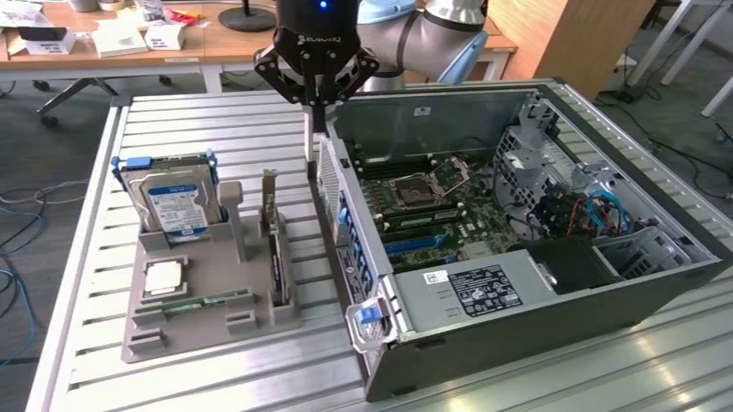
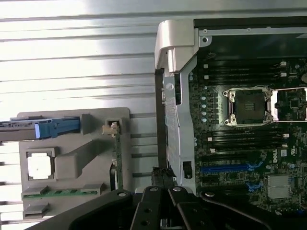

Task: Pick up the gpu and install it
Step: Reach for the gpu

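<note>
On the slatted metal table [image 1: 206, 120] [image 2: 72, 57], an open computer case [image 1: 550, 318] [image 2: 178, 129] is lying on its side toward the exterior view's right, and its motherboard [image 1: 447, 206] [image 2: 249, 143] is facing up. The arm is reaching down from the far side, and its gripper [image 1: 315, 129] [image 2: 160, 178] is hanging over the far corner of the case's rear wall, above the narrow strip between the case and the grey holder [image 1: 172, 335] [image 2: 96, 115]. Its fingers are pressing together, clenched, and nothing is pinched between the tips.

The holder is sitting just beside the case, toward the exterior view's left. A silver hard drive [image 1: 178, 206] with a blue label is leaning upright in the holder's far compartment. The gpu [image 1: 277, 266] [image 2: 115, 160] is standing on edge in the slot along the side of the holder nearest the case, with its silver bracket at the far end; it is lying below and apart from the gripper. A green memory stick [image 1: 201, 302] [image 2: 62, 192] is standing on edge in a near groove of the holder, and a small square processor chip [image 1: 164, 276] [image 2: 39, 166] is resting in a pocket between the stick and the drive.
</note>
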`<state>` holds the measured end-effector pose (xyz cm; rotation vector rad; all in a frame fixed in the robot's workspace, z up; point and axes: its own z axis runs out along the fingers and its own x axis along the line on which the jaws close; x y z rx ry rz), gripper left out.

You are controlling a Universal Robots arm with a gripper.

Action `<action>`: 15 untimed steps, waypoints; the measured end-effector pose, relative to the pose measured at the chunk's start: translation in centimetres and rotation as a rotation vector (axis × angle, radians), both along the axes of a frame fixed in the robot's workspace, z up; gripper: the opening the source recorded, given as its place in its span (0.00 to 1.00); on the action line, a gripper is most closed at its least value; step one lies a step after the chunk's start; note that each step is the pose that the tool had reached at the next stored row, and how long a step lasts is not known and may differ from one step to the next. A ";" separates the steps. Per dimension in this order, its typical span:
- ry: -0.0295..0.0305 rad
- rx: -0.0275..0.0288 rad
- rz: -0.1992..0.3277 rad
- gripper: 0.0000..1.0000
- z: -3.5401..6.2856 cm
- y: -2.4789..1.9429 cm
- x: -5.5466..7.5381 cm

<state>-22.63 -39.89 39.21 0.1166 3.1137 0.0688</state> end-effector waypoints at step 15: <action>0.0000 0.0000 0.000 0.11 -0.03 0.00 -1.6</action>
